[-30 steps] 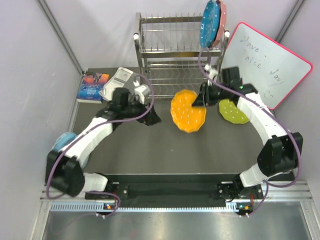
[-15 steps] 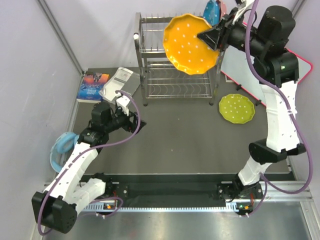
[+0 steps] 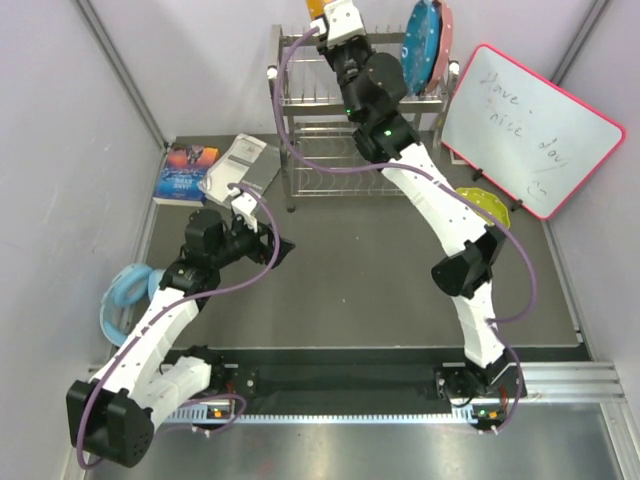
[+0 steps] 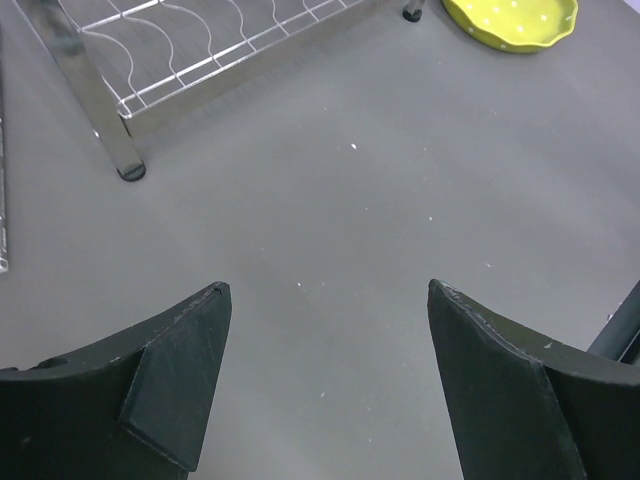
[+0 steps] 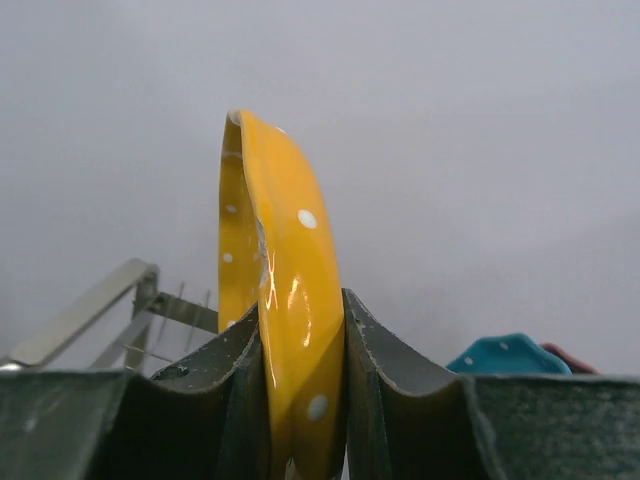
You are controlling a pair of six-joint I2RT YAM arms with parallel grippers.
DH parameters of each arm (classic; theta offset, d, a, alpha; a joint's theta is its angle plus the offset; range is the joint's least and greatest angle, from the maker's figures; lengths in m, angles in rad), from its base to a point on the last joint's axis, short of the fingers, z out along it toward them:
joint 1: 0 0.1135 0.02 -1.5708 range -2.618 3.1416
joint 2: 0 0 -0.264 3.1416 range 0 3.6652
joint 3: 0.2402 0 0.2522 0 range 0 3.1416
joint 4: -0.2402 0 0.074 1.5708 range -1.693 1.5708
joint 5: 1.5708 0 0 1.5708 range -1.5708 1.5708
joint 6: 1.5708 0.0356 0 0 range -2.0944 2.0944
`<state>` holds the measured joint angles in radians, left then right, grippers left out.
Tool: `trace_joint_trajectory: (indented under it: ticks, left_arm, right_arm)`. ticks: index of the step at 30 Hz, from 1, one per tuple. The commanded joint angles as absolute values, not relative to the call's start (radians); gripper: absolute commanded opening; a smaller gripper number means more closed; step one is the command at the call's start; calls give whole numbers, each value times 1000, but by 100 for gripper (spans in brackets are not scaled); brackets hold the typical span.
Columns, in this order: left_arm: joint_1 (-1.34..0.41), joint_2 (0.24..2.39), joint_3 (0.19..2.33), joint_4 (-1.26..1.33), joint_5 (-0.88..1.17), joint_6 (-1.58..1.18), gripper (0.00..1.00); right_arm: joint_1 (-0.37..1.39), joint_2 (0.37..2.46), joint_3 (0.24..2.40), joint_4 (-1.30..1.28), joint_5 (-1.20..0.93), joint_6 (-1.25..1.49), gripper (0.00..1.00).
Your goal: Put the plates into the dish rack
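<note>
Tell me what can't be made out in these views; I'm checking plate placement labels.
Top view: the orange dotted plastic plate is cut off by the upper edge.
Right wrist view: its lower rim is hidden inside the right gripper.
Top view: the pink dotted plate is mostly behind the blue dotted plate; the yellow-green dotted plate is partly under the right arm.

The dark table (image 3: 350, 290) carries the dish rack (image 3: 320, 150), a yellow-green plate (image 3: 497, 208) and a book (image 3: 187, 172).
</note>
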<state>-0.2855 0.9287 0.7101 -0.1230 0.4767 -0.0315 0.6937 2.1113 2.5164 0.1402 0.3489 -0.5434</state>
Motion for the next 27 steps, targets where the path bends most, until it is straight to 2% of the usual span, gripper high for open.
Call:
trace_joint_trajectory:
  ticks: [1, 8, 16, 27]
  left_arm:
    - [-281, 896, 678, -58, 468, -52, 84]
    - [-279, 874, 608, -9, 465, -89, 84]
    - [-279, 910, 604, 35, 492, -143, 83]
    - [-273, 885, 514, 199, 503, -196, 83]
  right_arm:
    - [693, 2034, 2562, 566, 529, -706, 0]
    - [632, 2029, 2577, 575, 673, -638, 0]
    - [583, 2000, 2574, 514, 687, -635, 0]
    - [489, 1911, 2478, 244, 549, -443, 0]
